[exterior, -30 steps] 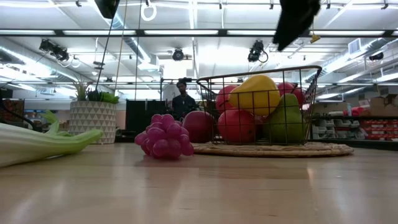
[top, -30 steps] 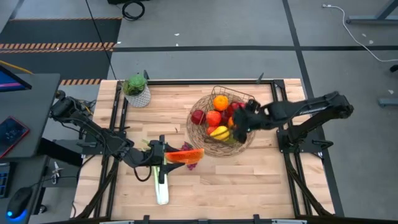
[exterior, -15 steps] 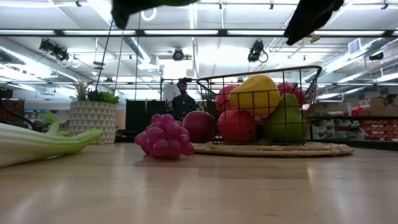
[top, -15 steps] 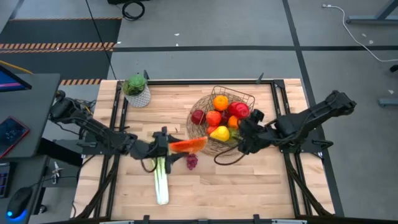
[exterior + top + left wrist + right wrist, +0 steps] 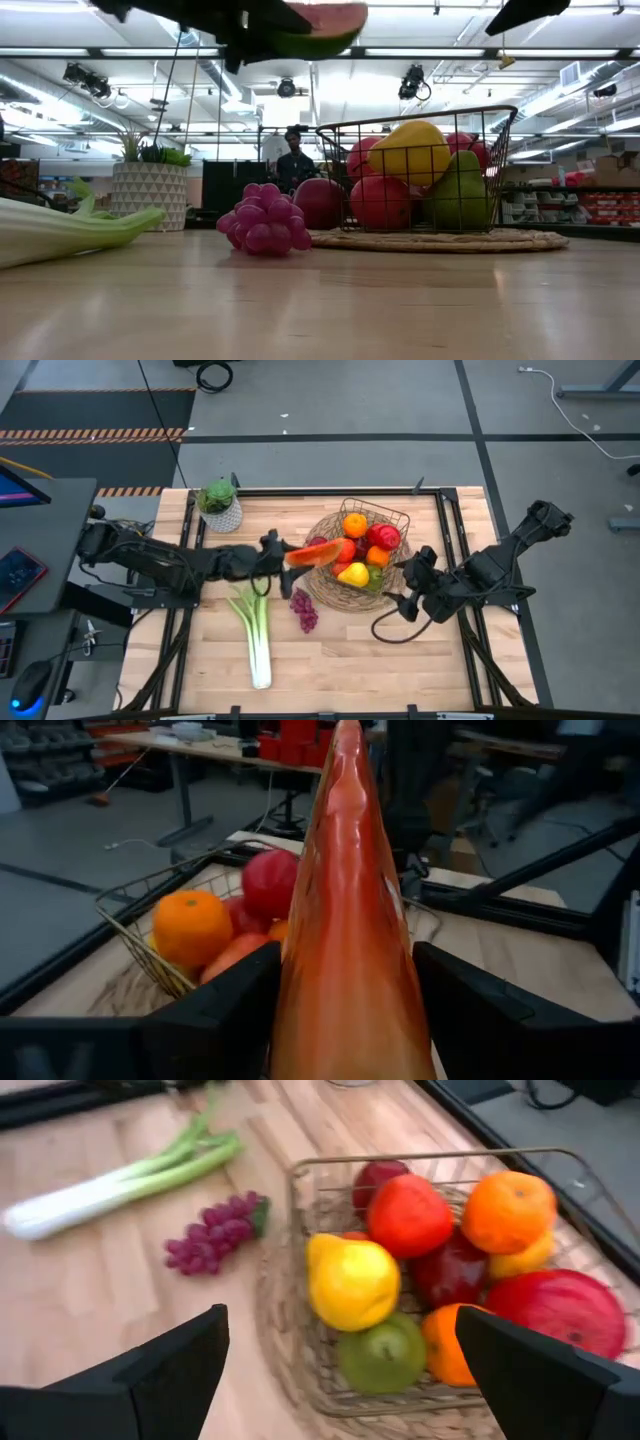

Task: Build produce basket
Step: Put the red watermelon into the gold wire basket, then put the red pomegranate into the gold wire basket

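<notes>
**Watermelon slice held over the basket's edge**

The basket (image 5: 358,560) sits on the wooden table (image 5: 330,650), and everything else is placed from it here. Inside it lie an orange (image 5: 354,525), red apples (image 5: 385,537), a yellow lemon (image 5: 352,573) and a green pear (image 5: 385,1352), heaped together and touching. One more red apple (image 5: 320,203) lies just outside the wire wall, on the woven rim.

The left gripper (image 5: 275,554) is beside the basket, on the side toward the potted plant (image 5: 219,503). Its fingers (image 5: 215,1010) are clamped on the watermelon slice (image 5: 318,552), which reaches over the basket's rim and hangs in the air above the fruit; in the low view the slice is well above the basket's top wire.

The right gripper (image 5: 411,585) is on the opposite side of the basket, just off its rim, with its fingers (image 5: 545,1370) spread wide apart and nothing between them.

On the table near the basket, on the left gripper's side, the purple grapes (image 5: 303,609) lie just off the rim. The leek (image 5: 254,635) lies farther from the basket than the grapes, apart from them, leafy end toward the left arm.

In the room behind the basket, a person (image 5: 292,160) shows in the low view.
</notes>
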Action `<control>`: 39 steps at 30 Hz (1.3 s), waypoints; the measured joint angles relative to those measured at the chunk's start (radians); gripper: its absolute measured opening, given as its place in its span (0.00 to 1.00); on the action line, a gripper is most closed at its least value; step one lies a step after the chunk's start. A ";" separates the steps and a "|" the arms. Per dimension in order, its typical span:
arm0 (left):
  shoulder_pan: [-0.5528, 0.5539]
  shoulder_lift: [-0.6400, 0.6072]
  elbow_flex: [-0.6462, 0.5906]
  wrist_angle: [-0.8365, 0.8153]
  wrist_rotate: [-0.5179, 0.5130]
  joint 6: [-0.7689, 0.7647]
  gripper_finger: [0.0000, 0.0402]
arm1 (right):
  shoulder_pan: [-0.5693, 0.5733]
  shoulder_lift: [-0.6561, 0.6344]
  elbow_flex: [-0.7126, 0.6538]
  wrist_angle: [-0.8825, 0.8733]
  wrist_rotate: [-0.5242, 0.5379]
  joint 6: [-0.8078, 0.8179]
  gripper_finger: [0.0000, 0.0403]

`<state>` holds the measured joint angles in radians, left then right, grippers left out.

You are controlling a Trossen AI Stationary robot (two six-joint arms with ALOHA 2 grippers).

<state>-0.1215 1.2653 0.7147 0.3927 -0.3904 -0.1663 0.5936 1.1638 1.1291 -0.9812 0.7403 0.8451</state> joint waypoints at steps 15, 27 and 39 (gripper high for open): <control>0.184 0.321 0.468 -0.473 0.205 0.066 0.60 | 0.092 0.020 0.000 0.070 0.029 -0.009 0.98; 0.215 0.547 0.711 -0.628 0.206 0.131 0.68 | 0.235 -0.032 0.000 0.077 0.066 -0.028 0.98; 0.193 0.438 0.715 -0.937 0.224 0.159 0.77 | 0.296 -0.032 0.001 0.137 0.135 -0.042 0.98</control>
<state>0.0717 1.7036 1.4296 -0.5440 -0.1666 -0.0078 0.8899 1.1319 1.1301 -0.8444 0.8749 0.8030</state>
